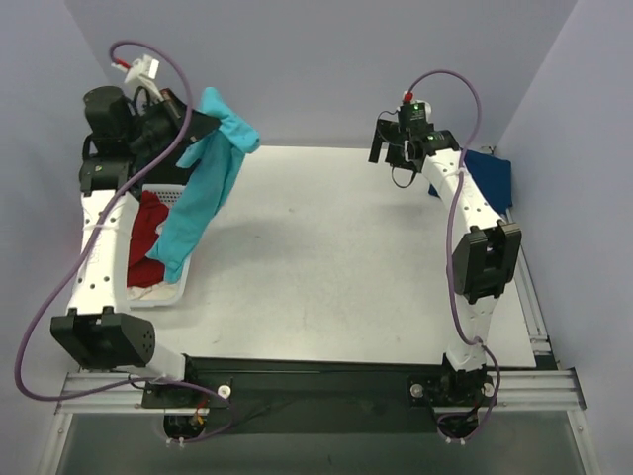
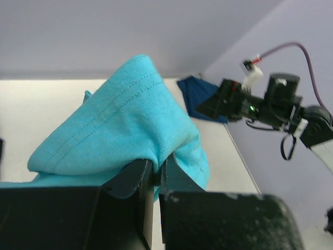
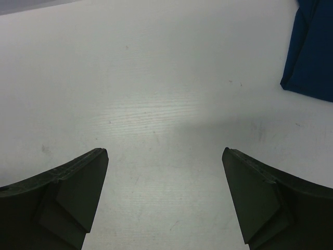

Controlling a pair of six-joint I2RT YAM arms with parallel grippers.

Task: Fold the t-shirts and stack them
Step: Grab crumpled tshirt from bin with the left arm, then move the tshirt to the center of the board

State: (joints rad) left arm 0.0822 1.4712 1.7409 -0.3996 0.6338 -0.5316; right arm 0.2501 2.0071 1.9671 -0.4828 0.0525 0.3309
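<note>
My left gripper (image 1: 213,121) is shut on the turquoise-teal t-shirt (image 1: 203,193) and holds it high above the table's left side, the cloth hanging down over the basket; in the left wrist view the gripper (image 2: 156,172) pinches a bunched fold of the shirt (image 2: 125,125). The red t-shirt (image 1: 148,242) lies in the white basket (image 1: 158,295). The navy blue t-shirt (image 1: 492,175) lies at the table's far right edge, also seen in the left wrist view (image 2: 196,96) and the right wrist view (image 3: 312,52). My right gripper (image 1: 388,153) is open and empty above the far right of the table (image 3: 164,156).
The white slatted basket stands at the table's left edge under the hanging shirt. The grey table top (image 1: 336,257) lies between the arms. Purple walls close in the back and sides.
</note>
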